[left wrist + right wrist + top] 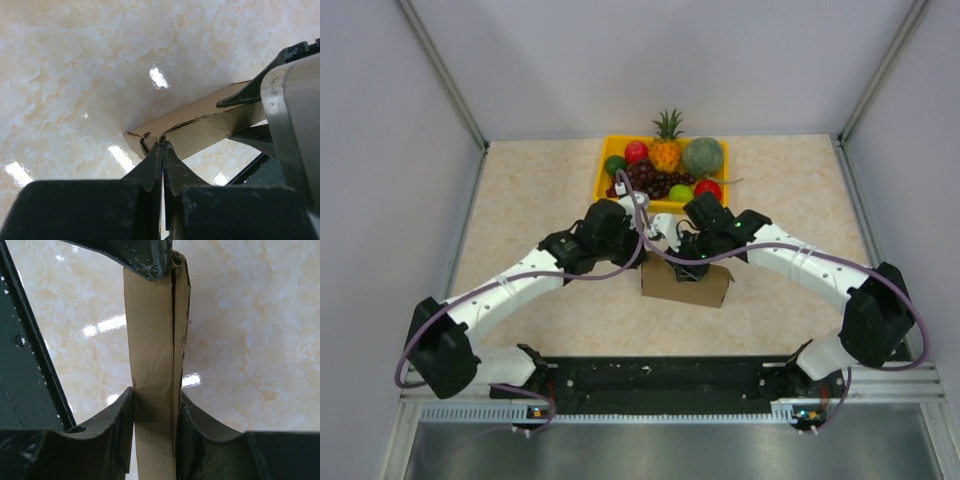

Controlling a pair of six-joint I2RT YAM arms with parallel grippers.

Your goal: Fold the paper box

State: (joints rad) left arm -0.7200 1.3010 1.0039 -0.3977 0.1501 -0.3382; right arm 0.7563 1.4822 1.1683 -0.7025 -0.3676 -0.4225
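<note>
The paper box [698, 286] is a small narrow brown carton held just above the middle of the table. In the right wrist view my right gripper [155, 407] is shut across the narrow width of the paper box [150, 340]. At the far end of that strip, a dark finger [145, 257] of the left gripper presses beside a crumpled flap. In the left wrist view my left gripper [162, 145] has its tips together, pinching a thin edge at the corner of the paper box [200, 130]. The right gripper [235, 117] clamps the same carton further along.
A yellow tray [603, 172] of fruit, with a pineapple [667, 145] and grapes [655, 180], stands at the back just beyond both grippers. Side walls close in the beige table [520, 200]. The arm bases sit on a black rail [660, 375] at the near edge.
</note>
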